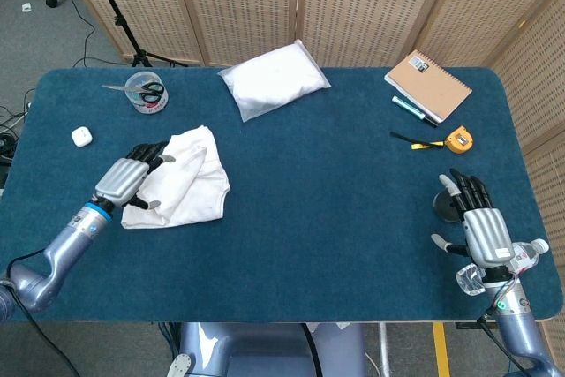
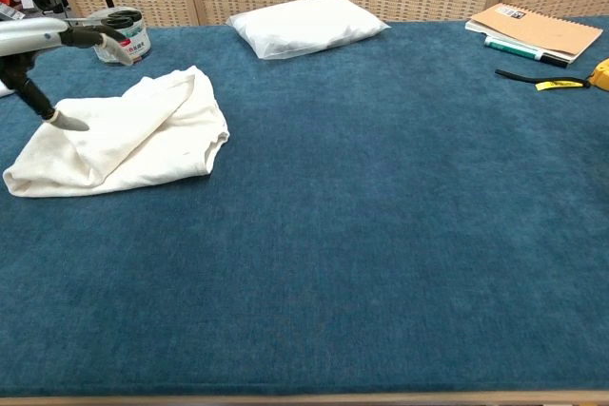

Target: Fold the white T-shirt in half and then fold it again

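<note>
Found the white cloth T-shirt (image 1: 185,178) lying in a loose, uneven heap on the left part of the dark blue felt-covered table (image 1: 335,209), well short of a clean fold: layers bunched over one another, edges not lined up, one corner trailing toward the near left in the chest view. Judged the first fold as attempted at best, not properly finished, and the second fold as not yet begun.

Noted the left hand (image 1: 132,181) at the T-shirt's left edge, fingers spread and released, with no cloth gathered between them; in the chest view, saw one fingertip hovering above the fabric, not touching it. Noted the right hand (image 1: 481,227) far off at the table's near right corner, fingers apart and holding nothing, just beside a small black round object (image 1: 448,206).

Judged that the next move called for flattening and squaring the heap first, then finding one free edge or corner, pinching a single layer there, and carrying it across to the opposite edge. Reckoned the right hand too distant to help without a long reach, so expected the left to do the work, or the T-shirt to be drawn nearer the middle.

Saw a white plastic-wrapped packet (image 1: 272,81) well apart behind the T-shirt, out of the way of any fold.
</note>
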Controlling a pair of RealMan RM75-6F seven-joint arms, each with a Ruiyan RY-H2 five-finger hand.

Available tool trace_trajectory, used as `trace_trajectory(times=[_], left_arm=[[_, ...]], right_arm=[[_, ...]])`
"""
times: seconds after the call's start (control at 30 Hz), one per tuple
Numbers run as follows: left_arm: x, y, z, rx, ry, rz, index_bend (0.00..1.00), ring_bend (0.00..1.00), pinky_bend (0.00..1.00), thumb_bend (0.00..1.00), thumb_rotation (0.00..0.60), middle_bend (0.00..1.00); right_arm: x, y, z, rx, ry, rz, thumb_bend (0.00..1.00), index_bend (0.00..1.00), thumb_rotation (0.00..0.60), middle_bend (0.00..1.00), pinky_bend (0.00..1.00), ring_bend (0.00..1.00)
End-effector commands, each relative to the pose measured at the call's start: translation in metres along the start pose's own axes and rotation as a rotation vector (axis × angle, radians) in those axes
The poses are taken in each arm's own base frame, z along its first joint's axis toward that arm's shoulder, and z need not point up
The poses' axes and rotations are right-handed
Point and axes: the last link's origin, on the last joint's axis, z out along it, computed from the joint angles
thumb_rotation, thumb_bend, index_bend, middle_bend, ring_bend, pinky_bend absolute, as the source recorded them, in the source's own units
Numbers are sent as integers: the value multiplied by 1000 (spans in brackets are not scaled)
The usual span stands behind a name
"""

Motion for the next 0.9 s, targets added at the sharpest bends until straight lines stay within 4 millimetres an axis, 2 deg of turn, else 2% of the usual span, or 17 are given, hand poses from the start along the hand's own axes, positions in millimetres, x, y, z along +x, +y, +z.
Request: trace_trajectory(times=[0.03, 0.2, 0.9], left_arm=[[-8, -16, -16, 2, 1, 10, 255, 0, 0, 201, 600, 0], [-13, -25, -16, 13, 7, 30, 273, 0, 0, 212, 600, 0], [-40, -26, 3, 29, 3, 57, 337, 0, 0, 276, 600, 0]], right_arm=[[0, 0, 0, 0, 0, 1, 0, 0, 600, 0, 0, 0], [0, 0, 0, -1, 0, 1, 0, 0, 600, 0, 0, 0], [-1, 2, 0, -9, -5, 2, 0, 0, 600, 0, 0, 0]])
